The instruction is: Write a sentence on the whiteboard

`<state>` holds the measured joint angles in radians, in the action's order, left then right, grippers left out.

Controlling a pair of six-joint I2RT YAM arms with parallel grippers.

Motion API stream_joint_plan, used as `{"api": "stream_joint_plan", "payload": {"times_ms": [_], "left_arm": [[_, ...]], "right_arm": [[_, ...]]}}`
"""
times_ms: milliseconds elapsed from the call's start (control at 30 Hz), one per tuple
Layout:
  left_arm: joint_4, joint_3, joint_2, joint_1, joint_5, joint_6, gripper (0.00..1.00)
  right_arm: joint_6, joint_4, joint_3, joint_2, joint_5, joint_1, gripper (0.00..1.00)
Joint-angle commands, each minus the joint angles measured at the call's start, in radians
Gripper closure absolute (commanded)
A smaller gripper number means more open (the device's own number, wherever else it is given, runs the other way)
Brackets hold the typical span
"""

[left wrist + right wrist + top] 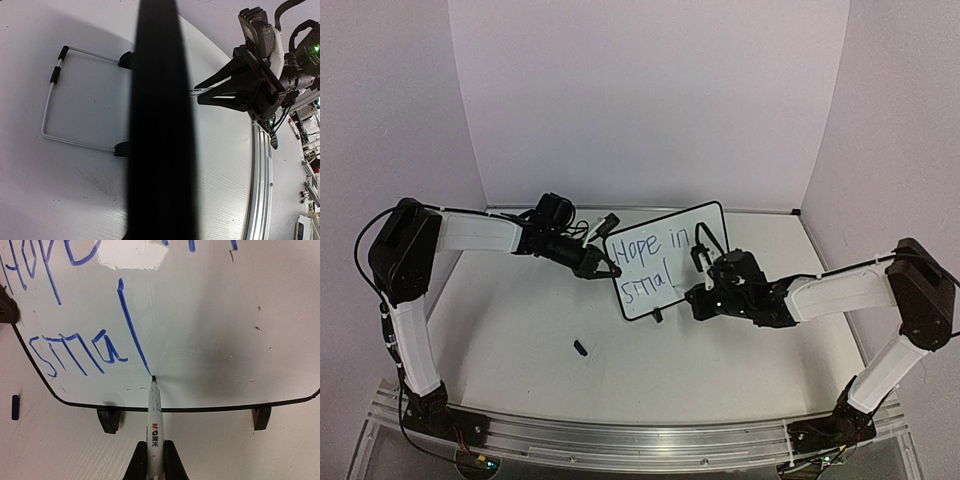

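Top line of the sentence partly cut off by right-wrist view's upper edge; whiteboard a blurred black band in left-wrist view.

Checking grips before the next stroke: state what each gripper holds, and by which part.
Right gripper holds the marker by the rear of its barrel, tip on the whiteboard. Left gripper clamps the whiteboard's left edge.

The white-and-black left arm rises from its base, bends at a high elbow and reaches inward, its black two-finger left gripper pinched together. The white-and-black right arm mirrors it, forearm lower, its black right gripper clamped tight too.
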<state>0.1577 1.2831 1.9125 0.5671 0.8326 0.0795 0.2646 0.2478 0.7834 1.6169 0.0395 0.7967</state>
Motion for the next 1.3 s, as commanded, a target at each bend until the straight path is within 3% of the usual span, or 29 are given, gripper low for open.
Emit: {"api": "stream_joint_plan", "payload": {"times_ms": [0,700,1267], "left_arm": [[0.042,0.027,0.01,0.023,0.008,0.009,1.0],[0.042,0.027,0.008,0.024,0.008,0.009,1.0],[0.042,0.027,0.007,0.024,0.009,0.011,1.0]], "right_arm": [[-0.019,-0.018,0.022,-0.076,0.045,-0.002,1.0],[-0.115,-0.034,0.172,-0.009,0.071,-0.002,1.0],[-0.02,-0.007,0.035,-0.022,0.056,-0.002,1.0]]}}
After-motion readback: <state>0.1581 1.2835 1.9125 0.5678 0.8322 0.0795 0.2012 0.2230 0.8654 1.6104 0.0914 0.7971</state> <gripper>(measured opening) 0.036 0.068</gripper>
